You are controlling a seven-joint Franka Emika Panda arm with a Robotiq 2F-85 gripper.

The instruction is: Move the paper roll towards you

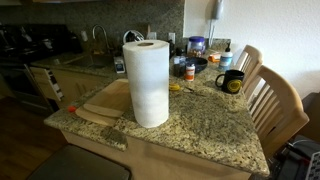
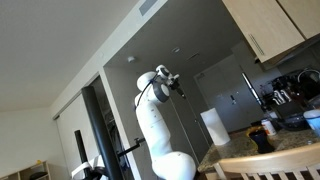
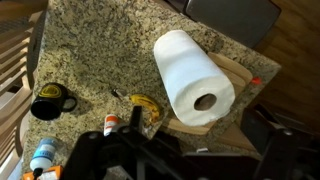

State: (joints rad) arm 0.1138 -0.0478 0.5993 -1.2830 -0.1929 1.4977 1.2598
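The paper roll (image 1: 149,83) is a tall white cylinder standing upright on the granite counter (image 1: 210,125), beside a wooden cutting board (image 1: 108,100). The wrist view looks down on the roll (image 3: 188,72), and its hollow core faces the camera. My gripper (image 3: 197,140) hangs high above the counter with its dark fingers spread apart. It is empty and well clear of the roll. In an exterior view the white arm is raised, with the gripper (image 2: 177,88) above the roll (image 2: 212,127). The arm does not appear in the counter exterior view.
A black mug with a yellow design (image 1: 231,82) (image 3: 52,102) stands beyond the roll, next to bottles and jars (image 1: 195,62). A small yellow item (image 3: 148,105) lies by the board. Wooden chairs (image 1: 275,100) line one counter edge. A sink (image 1: 75,60) is behind.
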